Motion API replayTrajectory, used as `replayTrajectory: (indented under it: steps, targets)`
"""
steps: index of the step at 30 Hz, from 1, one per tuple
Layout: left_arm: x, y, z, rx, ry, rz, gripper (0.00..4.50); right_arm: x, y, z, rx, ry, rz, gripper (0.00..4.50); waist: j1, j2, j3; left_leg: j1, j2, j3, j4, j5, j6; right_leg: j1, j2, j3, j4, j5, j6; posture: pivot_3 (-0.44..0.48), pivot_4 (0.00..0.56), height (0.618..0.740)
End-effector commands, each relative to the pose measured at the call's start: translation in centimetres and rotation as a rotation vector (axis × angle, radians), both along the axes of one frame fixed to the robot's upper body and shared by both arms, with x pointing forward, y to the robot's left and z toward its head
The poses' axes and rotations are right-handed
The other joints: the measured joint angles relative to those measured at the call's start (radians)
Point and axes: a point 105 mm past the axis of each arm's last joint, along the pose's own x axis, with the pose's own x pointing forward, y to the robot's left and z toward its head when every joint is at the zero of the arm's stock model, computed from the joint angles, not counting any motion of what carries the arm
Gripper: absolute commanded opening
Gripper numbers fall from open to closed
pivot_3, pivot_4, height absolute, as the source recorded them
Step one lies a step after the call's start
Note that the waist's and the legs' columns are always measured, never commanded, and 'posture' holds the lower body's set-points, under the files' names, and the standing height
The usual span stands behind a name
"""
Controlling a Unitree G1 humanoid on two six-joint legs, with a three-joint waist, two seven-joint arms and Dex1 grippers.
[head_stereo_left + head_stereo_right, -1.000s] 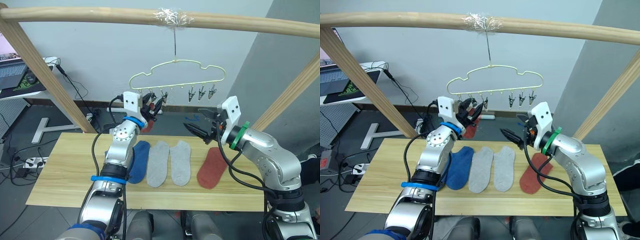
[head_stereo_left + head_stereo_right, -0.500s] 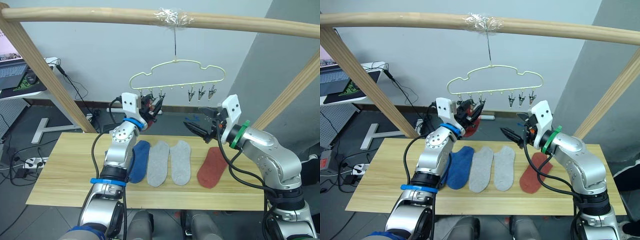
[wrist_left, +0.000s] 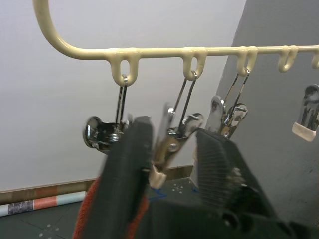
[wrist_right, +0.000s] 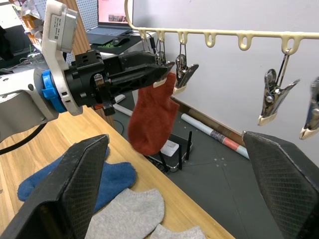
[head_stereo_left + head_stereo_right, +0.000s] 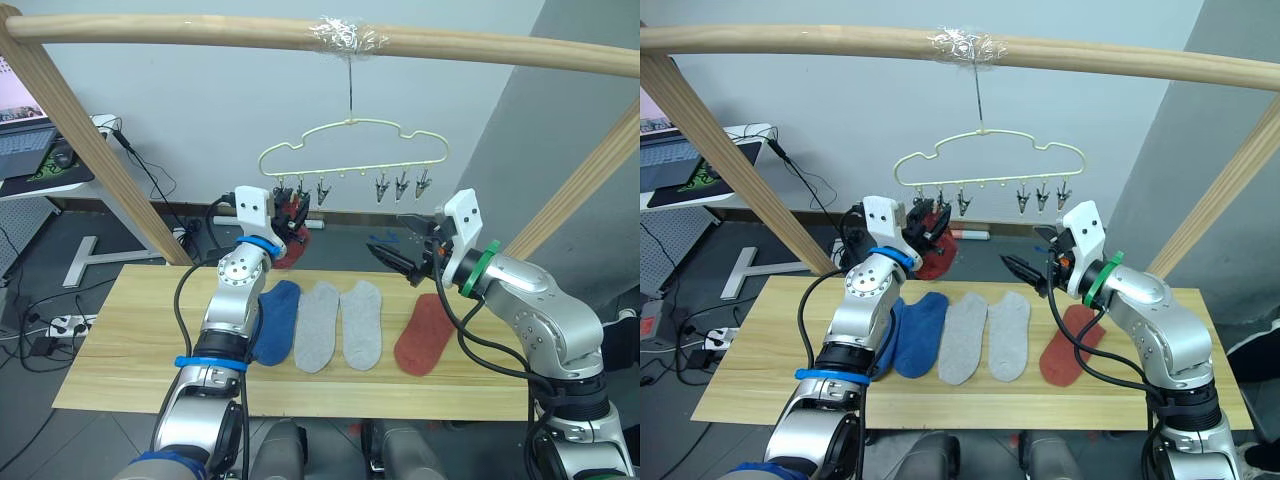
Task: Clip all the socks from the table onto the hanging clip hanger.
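So the left gripper (image 4: 162, 74) is up at the clip hanger (image 5: 352, 150), its fingers pinching the handles of one of the metal clips (image 3: 172, 144), with a rust red sock (image 4: 152, 119) dangling right below it. The right gripper (image 5: 392, 258) is hovering mid-air with its jaws spread wide, holding nothing. Still lying on the table (image 5: 130, 350): two blue socks (image 5: 275, 320), two light grey socks (image 5: 338, 325), and another rust red sock (image 5: 425, 335).
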Motion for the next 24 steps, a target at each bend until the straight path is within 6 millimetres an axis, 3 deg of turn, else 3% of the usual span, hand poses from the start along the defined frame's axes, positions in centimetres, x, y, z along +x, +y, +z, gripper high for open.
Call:
replayTrajectory:
  steps: [1,2,24]
  targets:
    - [0.09,-0.30,1.57,0.002,-0.057,-0.013,0.54,-0.21,-0.10,1.68,0.019,-0.060,0.006,4.50,0.000,0.000,0.000,0.000,0.000,0.000,0.000,0.000,0.000,0.000,0.000,0.000,0.000,0.000,0.000,-0.033,0.178,0.740]
    - [0.13,-0.39,1.55,0.001,-0.055,-0.014,0.34,-0.22,-0.13,1.70,0.020,-0.060,0.004,4.50,0.000,0.000,0.000,0.000,0.000,0.000,0.000,0.000,0.000,0.000,0.000,0.000,0.000,0.000,0.000,-0.033,0.178,0.740]
    - [0.60,-0.93,1.91,0.002,-0.066,-0.017,0.34,-0.16,-0.29,1.81,0.022,-0.061,-0.005,4.50,-0.001,0.000,0.000,0.000,0.000,0.000,0.000,0.000,0.000,0.000,0.000,0.000,0.000,0.000,0.000,-0.042,0.180,0.740]
